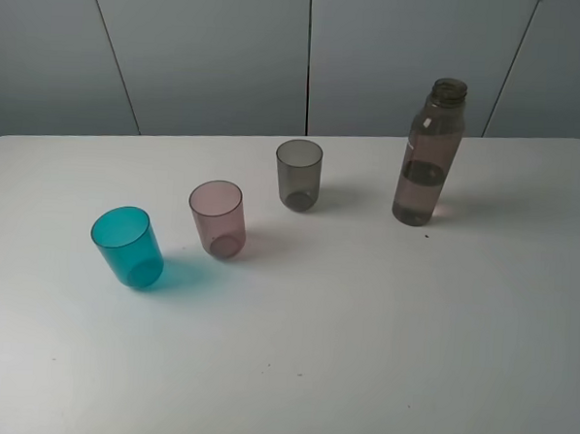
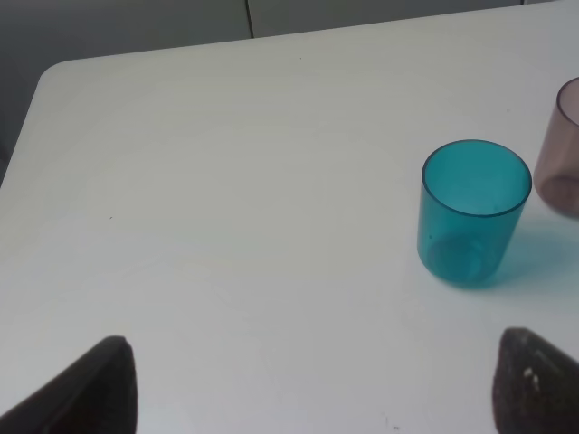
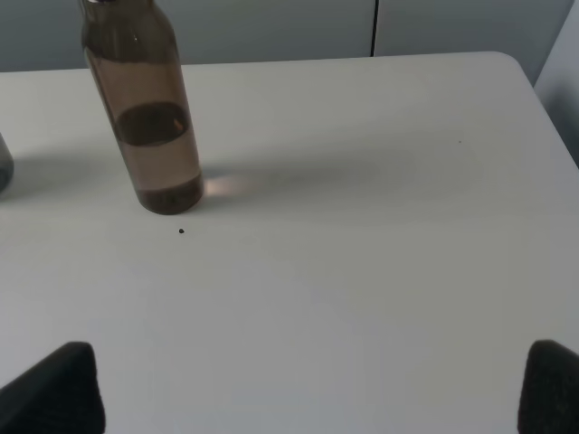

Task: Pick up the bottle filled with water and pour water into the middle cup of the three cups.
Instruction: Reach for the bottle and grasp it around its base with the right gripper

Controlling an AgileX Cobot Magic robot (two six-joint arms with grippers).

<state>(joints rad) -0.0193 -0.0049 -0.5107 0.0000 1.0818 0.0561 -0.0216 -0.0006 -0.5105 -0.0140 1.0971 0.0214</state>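
Fingertips [image 2: 90, 393] of the left gripper [image 2: 312, 391], dark and rounded, sit closest to the left wrist camera. They are spread wide apart over the bare white table [image 1: 379, 368] and grasp nothing. Beyond them the teal cup [image 2: 473, 212] stands upright, and the middle cup [image 2: 561, 149], pale pink and translucent, is cut off by the frame edge just past it.

The right gripper [image 3: 303, 393] takes the same posture in the right wrist view, its two dark tips far apart and holding nothing. It hovers over open table short of the bottle [image 3: 149, 117].

In the exterior high view, the three cups [image 1: 218, 218] form a diagonal row on the left half of the table. Teal is nearest the camera and furthest left, pink is in the centre, and the grey cup [image 1: 298, 174] is furthest back. Each stands upright and clear of its neighbours.

To the right of the row, well apart from the grey cup, the bottle stands upright and uncapped. It is smoky brown and translucent, with a liquid line at about half its height. A dark speck [image 3: 181, 231] lies on the table just beside its base. Grey wall panels [image 1: 211, 48] close the scene behind the table's far edge.
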